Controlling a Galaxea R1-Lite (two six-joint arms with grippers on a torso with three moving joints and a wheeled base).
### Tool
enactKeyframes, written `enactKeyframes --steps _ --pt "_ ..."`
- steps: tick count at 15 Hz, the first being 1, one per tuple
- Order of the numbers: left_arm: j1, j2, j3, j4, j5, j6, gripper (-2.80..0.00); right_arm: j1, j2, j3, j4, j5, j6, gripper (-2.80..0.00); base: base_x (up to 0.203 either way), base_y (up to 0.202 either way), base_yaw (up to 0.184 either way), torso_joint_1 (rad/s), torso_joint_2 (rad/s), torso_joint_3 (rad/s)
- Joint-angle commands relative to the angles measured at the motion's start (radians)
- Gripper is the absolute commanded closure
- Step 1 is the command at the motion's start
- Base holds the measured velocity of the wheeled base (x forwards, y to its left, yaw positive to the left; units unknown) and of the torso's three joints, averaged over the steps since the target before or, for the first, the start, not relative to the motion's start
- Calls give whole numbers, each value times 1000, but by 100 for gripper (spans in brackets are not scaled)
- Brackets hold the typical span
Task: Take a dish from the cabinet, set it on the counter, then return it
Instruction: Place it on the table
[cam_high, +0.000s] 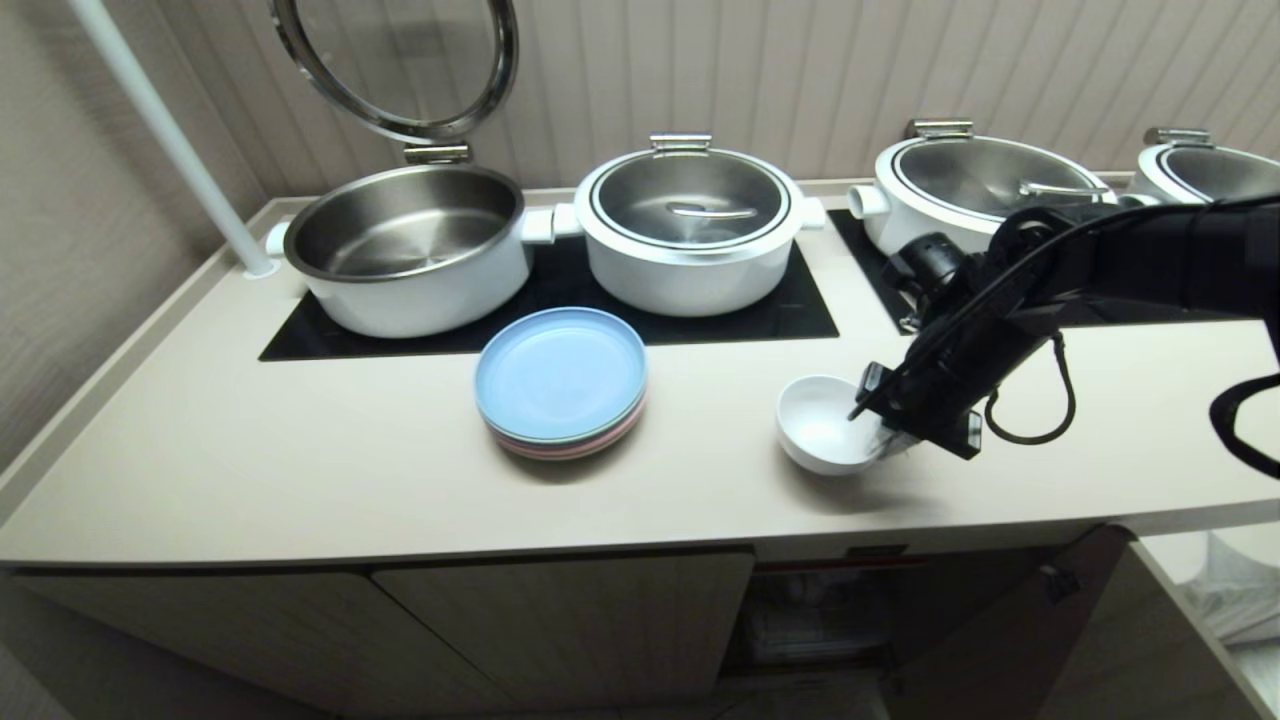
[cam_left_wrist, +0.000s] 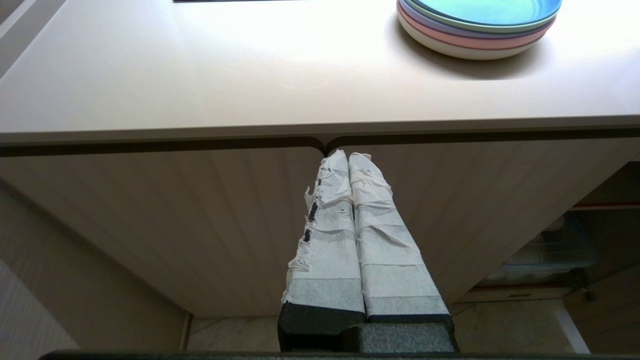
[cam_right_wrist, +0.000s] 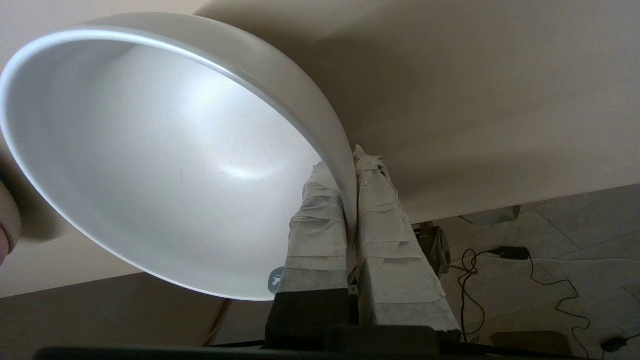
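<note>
The right end effector (cam_high: 893, 437) is clamped on the rim of the white bowl (cam_high: 825, 424), one tape-wrapped finger (cam_right_wrist: 320, 225) inside the wall and the other outside it, the two pressed nearly together with only the thin rim between them. The bowl is tilted, its opening turned toward the left side of the scene; whether its underside rests on the tabletop (cam_high: 300, 450) or hangs just above it cannot be told. It is near the front edge, to the right of a stack of plates (cam_high: 561, 382) with a blue one on top and ones of other colours beneath. Behind the stack, on a black hob panel (cam_high: 700, 320), stand an open steel pot (cam_high: 405, 245) with its round lid raised and a closed white pot (cam_high: 690, 230); two more lidded pots stand farther right, behind the black right arm. Below the bowl, the cabinet (cam_high: 560, 620) has an open section with a red-edged shelf front (cam_high: 840, 565). The left end effector (cam_left_wrist: 348, 156) is parked low in front of the ribbed cabinet doors, its wrapped fingers pressed together, holding nothing.
</note>
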Motion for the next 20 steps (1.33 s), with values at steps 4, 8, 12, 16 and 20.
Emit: enactKeyframes --steps 4,8,12,16,20 --pt "1 0 0 -1 0 -1 0 0 0 1 -7 2 5 -280 0 0 0 0 0 0" --pt "1 0 0 -1 0 -1 0 0 3 1 -20 -1 4 -280 0 0 0 0 0 0" --pt "0 0 0 -1 0 -1 0 0 1 1 -22 -2 3 -280 0 0 0 0 0 0" --pt "1 0 0 -1 0 -1 0 2 -17 2 -35 -2 1 -280 0 0 0 0 0 0" --pt "0 0 0 -1 0 -1 0 2 -45 4 -35 -2 -2 -280 0 0 0 0 0 0"
